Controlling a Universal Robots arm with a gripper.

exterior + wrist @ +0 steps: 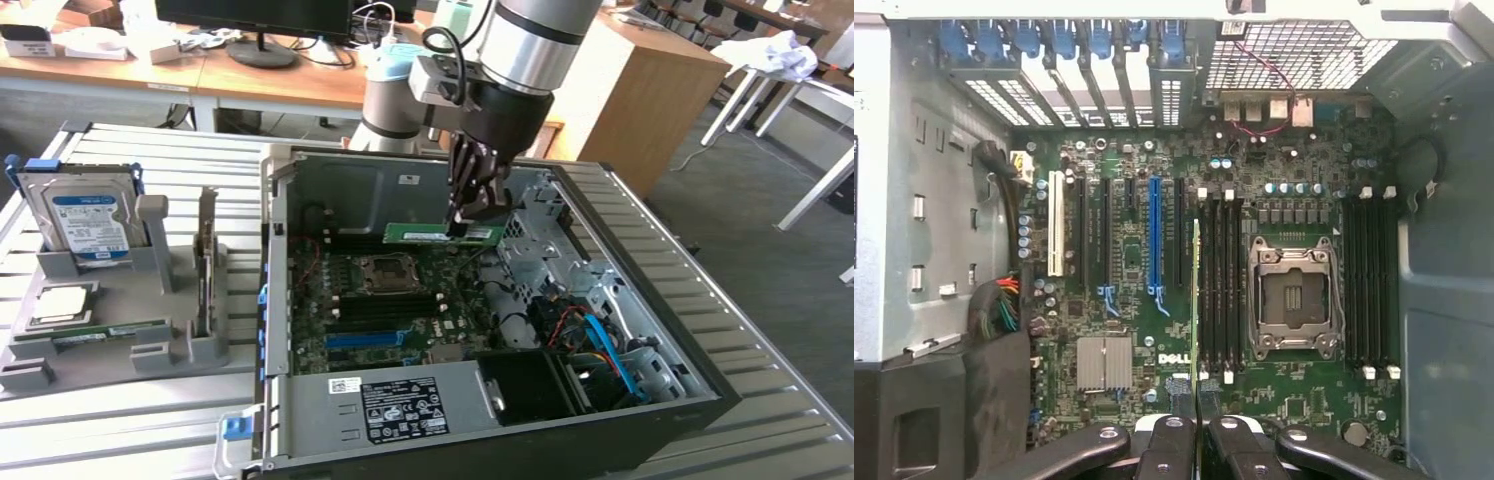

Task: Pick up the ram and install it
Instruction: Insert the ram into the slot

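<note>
The gripper is clenched on the ram, a long, thin green stick with a pale label. It is held edge-down over the motherboard inside the open computer case, just beyond the processor socket.

The computer case is bare grey sheet metal, dull. Inside it, the motherboard is glossy green circuit board with black plastic slots. Above the case, the ram is green board with a pale paper-like label. Beside the case, the holder looks matt grey plastic; the table under the case is ribbed pale metal.
</note>
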